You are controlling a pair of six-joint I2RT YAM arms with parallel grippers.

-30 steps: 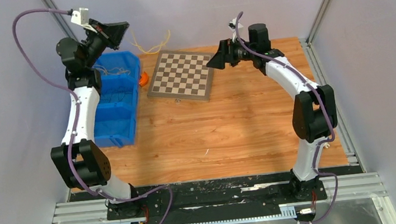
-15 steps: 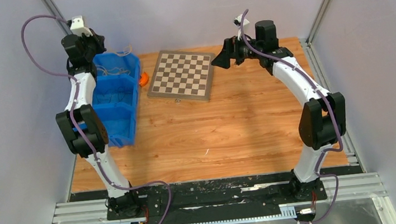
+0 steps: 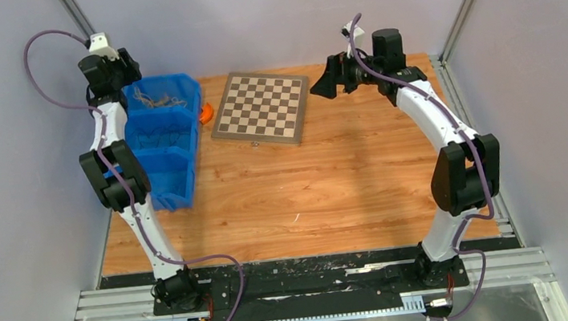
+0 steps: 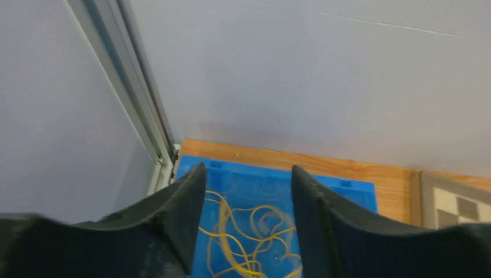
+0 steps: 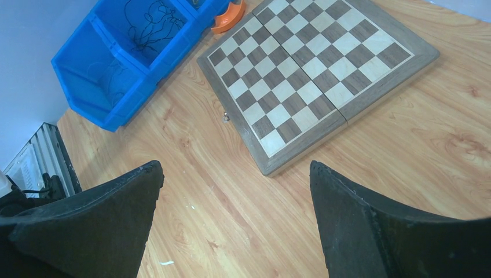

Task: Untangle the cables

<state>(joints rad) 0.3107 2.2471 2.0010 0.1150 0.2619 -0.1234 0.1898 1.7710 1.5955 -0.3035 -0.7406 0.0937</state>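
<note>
Thin yellow cables (image 4: 255,237) lie loosely looped in the far compartment of the blue bin (image 4: 353,194). Earlier the left pincer (image 4: 248,174) held them aloft; now it stands parted and empty, the right pincer (image 5: 234,171) wide.

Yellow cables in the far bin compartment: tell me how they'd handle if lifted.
The yellow cables lie in thin, loose loops, so they would probably droop limply. The loops overlap, so lifting one likely drags others along. Being so thin, they look light and might slip from the left fingers.
</note>
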